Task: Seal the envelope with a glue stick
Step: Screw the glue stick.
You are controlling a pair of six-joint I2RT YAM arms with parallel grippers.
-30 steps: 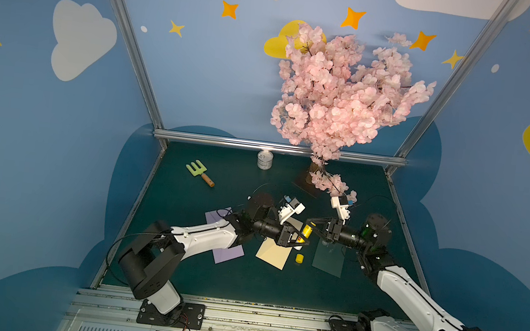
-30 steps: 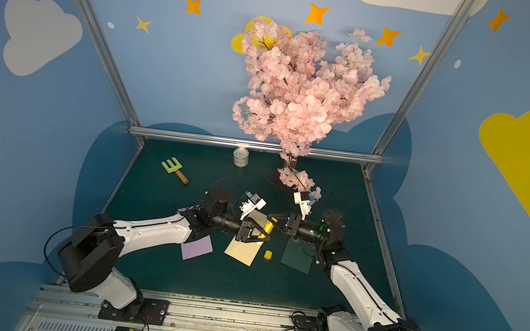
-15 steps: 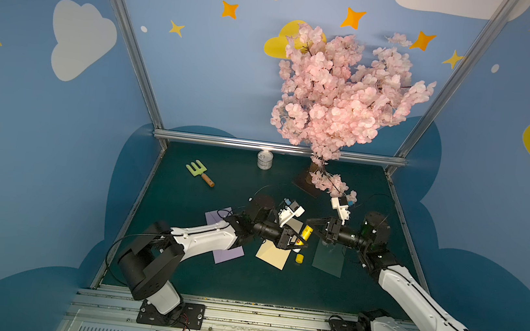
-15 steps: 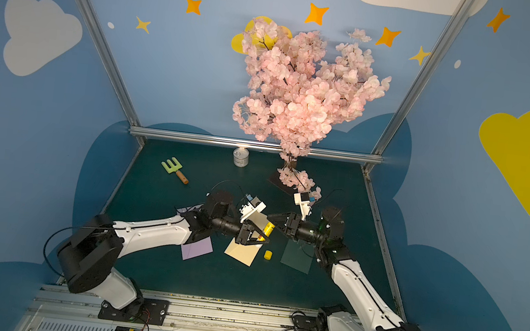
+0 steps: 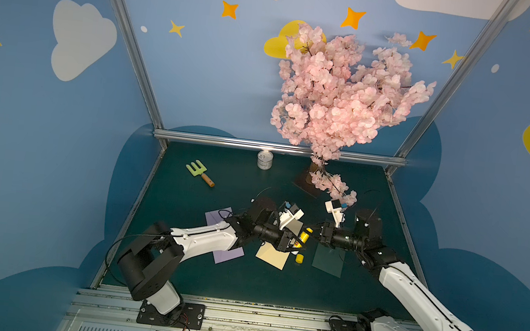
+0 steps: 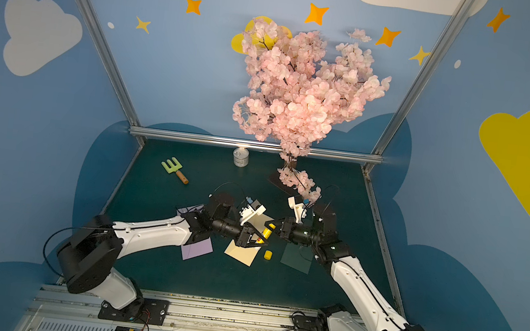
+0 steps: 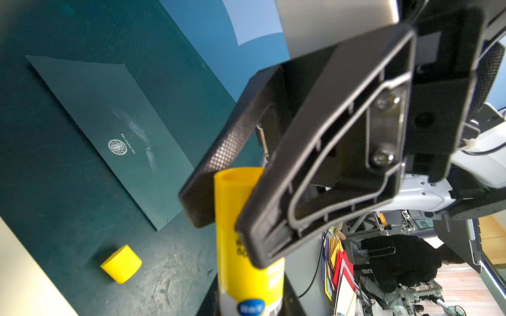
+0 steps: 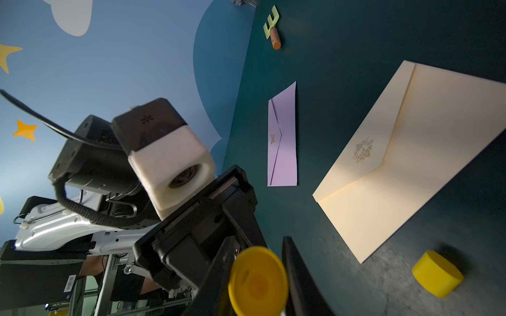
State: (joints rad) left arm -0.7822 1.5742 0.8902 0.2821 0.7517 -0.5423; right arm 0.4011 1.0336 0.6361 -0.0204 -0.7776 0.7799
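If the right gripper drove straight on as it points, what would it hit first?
The yellow cylindrical glue stick: its end sits between the fingers of the right gripper. Behind it, probably, the left gripper holding the stick's other end.

Desk (image 5: 243, 282): dark green surface, bounded at the rear by an aluminium crossbar (image 5: 279, 147) and two slanted aluminium posts.

Toy rake (image 5: 200, 173): pale green tines, brown wooden handle; lies flat at the rear left of the desk, well apart from other items.

Tin can (image 5: 264, 160): silver, upright, just in front of the crossbar.

Artificial blossom tree (image 5: 343, 93): pink flowers, standing at the rear right on a dark square base (image 5: 302, 185); one low branch droops forward.

Walls: blue, with white and yellow clouds and orange stars
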